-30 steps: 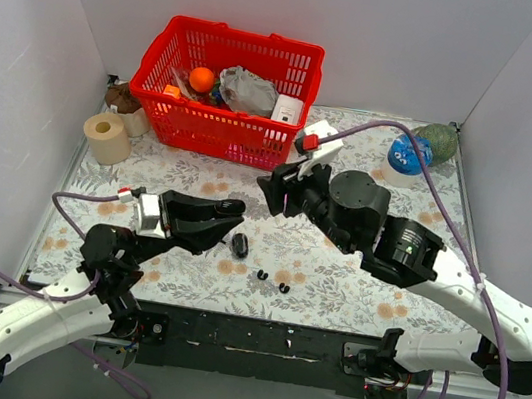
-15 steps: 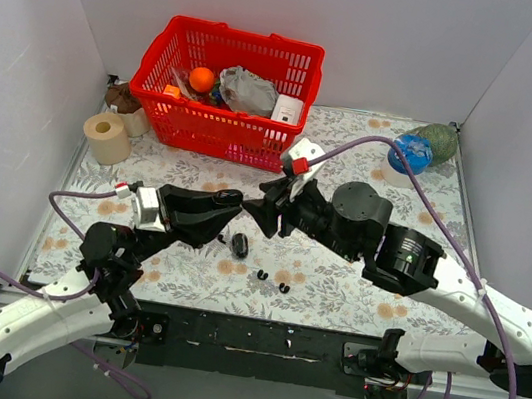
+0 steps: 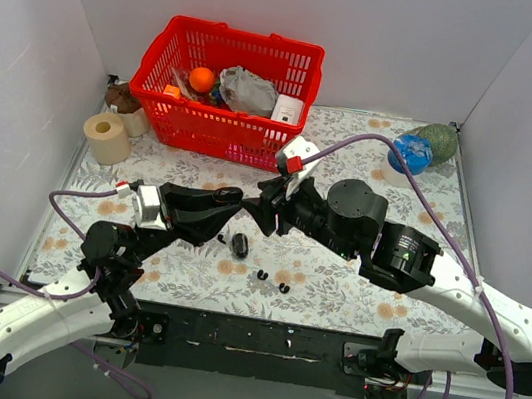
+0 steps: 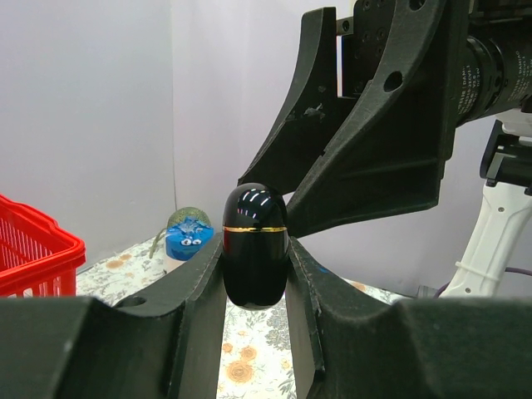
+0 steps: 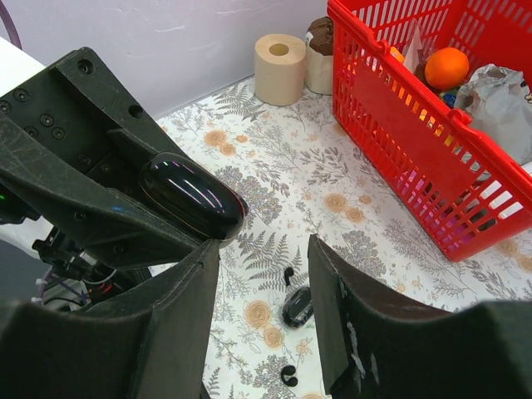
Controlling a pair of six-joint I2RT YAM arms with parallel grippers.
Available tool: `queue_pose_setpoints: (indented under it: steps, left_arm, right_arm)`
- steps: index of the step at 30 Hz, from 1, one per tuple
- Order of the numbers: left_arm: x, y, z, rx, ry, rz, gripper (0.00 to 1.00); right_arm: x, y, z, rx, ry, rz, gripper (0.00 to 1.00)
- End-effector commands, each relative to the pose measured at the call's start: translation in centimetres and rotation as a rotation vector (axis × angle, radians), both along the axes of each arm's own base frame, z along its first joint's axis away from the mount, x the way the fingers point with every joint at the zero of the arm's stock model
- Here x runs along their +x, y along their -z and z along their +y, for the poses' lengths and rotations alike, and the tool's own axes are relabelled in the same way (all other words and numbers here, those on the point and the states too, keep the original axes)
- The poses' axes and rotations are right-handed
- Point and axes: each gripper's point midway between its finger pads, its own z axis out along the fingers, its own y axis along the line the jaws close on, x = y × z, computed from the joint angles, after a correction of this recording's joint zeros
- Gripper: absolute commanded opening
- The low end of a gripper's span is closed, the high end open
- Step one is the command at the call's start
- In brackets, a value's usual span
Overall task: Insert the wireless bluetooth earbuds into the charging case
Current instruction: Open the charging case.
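- Left gripper (image 4: 255, 262) clamped on the charging case (image 4: 254, 249), one dark finger pressed to each flank.
- Case upright, glossy black, egg-shaped, with a thin gold band round the middle.
- Right gripper (image 4: 278, 195) just behind and above, reaching in from the upper right, black finger tips close to the case's top; contact impossible to tell.
- Red basket (image 4: 33, 249) at the left edge, cut off.
- Blue round thing (image 4: 189, 239) with cartoon eyes far back by the wall.
- Floral table cover (image 4: 249, 366) below.
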Motion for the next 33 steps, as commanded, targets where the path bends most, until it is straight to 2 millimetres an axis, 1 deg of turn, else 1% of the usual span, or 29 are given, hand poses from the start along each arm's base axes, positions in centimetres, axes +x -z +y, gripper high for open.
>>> queue_pose_setpoints:
  steps: [1,9,14,24,33]
  left_arm:
    - [-1.3,-0.6,-0.4,0.013,0.061,-0.036,0.0]
    - [-1.1,-0.2,-0.4,0.016,0.054,-0.029,0.0]
    - [-1.1,-0.2,-0.5,0.018,0.053,-0.029,0.0]
    - [-0.7,0.9,-0.8,0.05,0.049,-0.008,0.0]
    - [-0.7,1.4,-1.0,0.058,0.053,-0.003,0.0]
  right_arm:
    - [0.3,-3.8,-0.1,0.1,0.017,-0.045,0.54]
    - [0.2,-4.8,0.0,0.119,0.011,-0.054,0.54]
    - [0.3,-4.8,0.1,0.114,0.014,-0.054,0.54]
    - [0.1,-5.3,0.0,0.127,0.008,-0.059,0.54]
    - [0.3,-5.5,0.0,0.128,0.017,-0.063,0.55]
